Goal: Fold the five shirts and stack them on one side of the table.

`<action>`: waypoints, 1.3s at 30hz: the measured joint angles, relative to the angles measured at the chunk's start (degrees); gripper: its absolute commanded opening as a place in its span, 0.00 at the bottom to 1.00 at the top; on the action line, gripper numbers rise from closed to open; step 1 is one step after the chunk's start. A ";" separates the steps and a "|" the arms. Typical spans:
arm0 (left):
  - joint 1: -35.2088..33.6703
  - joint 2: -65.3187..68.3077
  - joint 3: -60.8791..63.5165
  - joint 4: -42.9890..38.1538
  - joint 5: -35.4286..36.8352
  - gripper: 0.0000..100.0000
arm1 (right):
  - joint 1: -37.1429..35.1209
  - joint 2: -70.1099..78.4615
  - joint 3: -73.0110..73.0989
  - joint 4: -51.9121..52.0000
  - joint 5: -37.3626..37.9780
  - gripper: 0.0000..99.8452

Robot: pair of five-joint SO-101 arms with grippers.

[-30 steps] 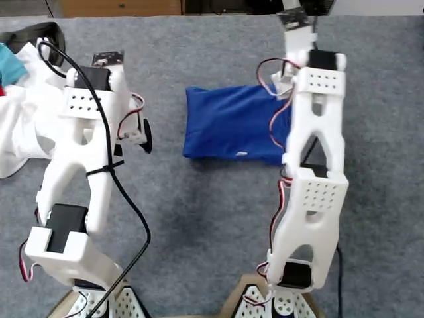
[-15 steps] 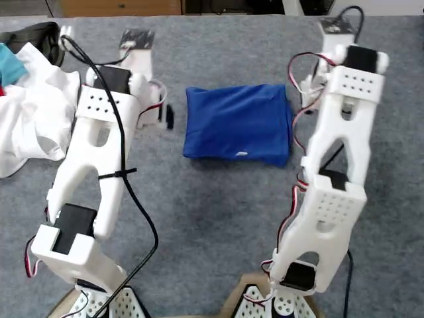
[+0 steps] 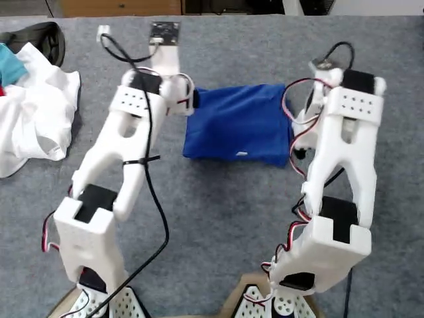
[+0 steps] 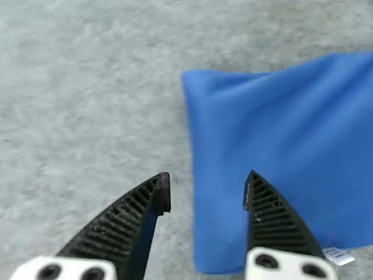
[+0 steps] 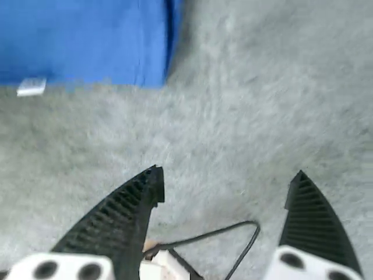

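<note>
Grey felt covers our table (image 3: 218, 199), and the blue shirt (image 3: 238, 122) lies folded at its middle, between our two arms. Our left gripper (image 4: 208, 186) hangs partly open, one jaw over the shirt's edge and the other over bare felt. Our right gripper (image 5: 228, 178) is spread wide above the felt, near the shirt's opposite corner. A crumpled white pile (image 3: 33, 112) lies well apart on our left. We judge the main risk to be a pinch that catches only the top layer, so the fold opens when lifted. Uneven pulls could also skew it.
</note>
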 measured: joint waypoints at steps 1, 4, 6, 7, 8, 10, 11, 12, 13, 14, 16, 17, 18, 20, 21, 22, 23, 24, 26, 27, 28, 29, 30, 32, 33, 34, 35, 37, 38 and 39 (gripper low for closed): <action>0.62 0.70 -0.35 -0.97 0.00 0.21 | 0.18 0.00 0.70 0.00 0.00 0.34; 1.14 3.69 -1.93 -4.48 0.00 0.21 | 0.53 0.00 1.14 0.00 0.00 0.34; 1.05 5.80 -3.08 -6.59 0.00 0.21 | 1.93 -0.09 1.49 0.00 0.00 0.34; 1.05 6.95 -3.78 -7.21 0.00 0.21 | 2.55 -0.09 1.49 0.00 -0.09 0.34; 0.97 8.26 -4.40 -7.56 0.00 0.21 | 2.99 -0.09 1.49 0.00 -0.09 0.34; 0.97 10.81 -5.98 -7.82 0.00 0.21 | 3.78 -0.09 1.49 0.00 0.00 0.34; 0.97 12.13 -6.77 -7.82 0.00 0.21 | 4.40 -0.09 1.49 0.00 -0.09 0.34; 0.97 13.45 -7.65 -7.82 0.00 0.21 | 4.75 -0.09 1.49 0.00 -0.09 0.34; 0.97 14.95 -8.62 -7.82 0.00 0.21 | 5.01 -0.09 1.49 0.00 -0.09 0.34; 0.97 16.26 -9.49 -7.82 0.00 0.21 | 5.10 -0.09 1.49 0.00 -0.09 0.34; 0.88 18.99 -11.52 -7.82 0.00 0.21 | 5.10 -0.09 1.49 0.00 -0.09 0.34; 0.70 20.31 -12.66 -7.82 0.00 0.21 | 5.10 -0.09 1.49 0.00 -0.09 0.34; 0.44 21.63 -13.63 -7.82 0.00 0.21 | 5.10 -0.09 1.49 0.00 -0.09 0.34; 0.26 24.26 -16.00 -7.91 0.00 0.21 | 5.10 -0.09 1.49 0.00 -0.09 0.34; 0.18 25.41 -17.23 -7.91 0.00 0.21 | 5.10 -0.09 1.49 0.00 -0.09 0.34; 0.09 26.46 -18.11 -7.91 0.00 0.21 | 5.10 -0.09 1.49 0.00 -0.09 0.34; 0.00 27.52 -19.08 -7.91 0.00 0.21 | 5.10 -0.09 1.49 0.00 -0.09 0.34; -0.09 28.57 -19.87 -7.91 0.00 0.20 | 5.10 -0.09 1.49 0.00 -0.09 0.34; -0.09 30.33 -21.19 -7.91 0.00 0.16 | 5.10 -0.09 1.49 0.00 -0.09 0.34; -0.09 30.86 -21.71 -7.91 0.00 0.12 | 5.10 -0.09 1.49 0.00 -0.09 0.34; -0.09 31.30 -22.33 -7.91 0.00 0.09 | 5.10 -0.09 1.49 0.00 -0.09 0.34; -0.09 31.56 -22.86 -7.91 0.09 0.05 | 5.10 -0.09 1.49 0.00 -0.09 0.34; -0.09 31.74 -23.30 -7.91 0.09 0.01 | 5.10 -0.09 1.49 0.00 -0.09 0.34; -0.09 31.91 -23.65 -7.91 0.09 0.02 | 5.10 -0.09 1.49 0.00 -0.09 0.34; -0.09 31.91 -23.74 -7.91 0.09 0.02 | 5.10 -0.09 1.49 0.00 -0.09 0.34; -0.09 31.91 -23.74 -7.82 0.09 0.02 | 5.10 -0.09 1.49 0.00 -0.09 0.34; -0.09 31.91 -24.00 -7.30 0.09 0.02 | 5.10 -0.09 1.49 0.00 -0.09 0.34; -0.09 31.91 -25.05 -4.92 0.09 0.02 | 5.10 -0.09 1.49 0.00 -0.09 0.34; -0.09 32.00 -25.93 -2.99 0.09 0.02 | 5.10 -0.09 1.49 0.00 -0.09 0.34; -0.09 32.00 -26.99 -0.70 0.09 0.02 | 5.10 -0.09 1.49 0.00 -0.09 0.34</action>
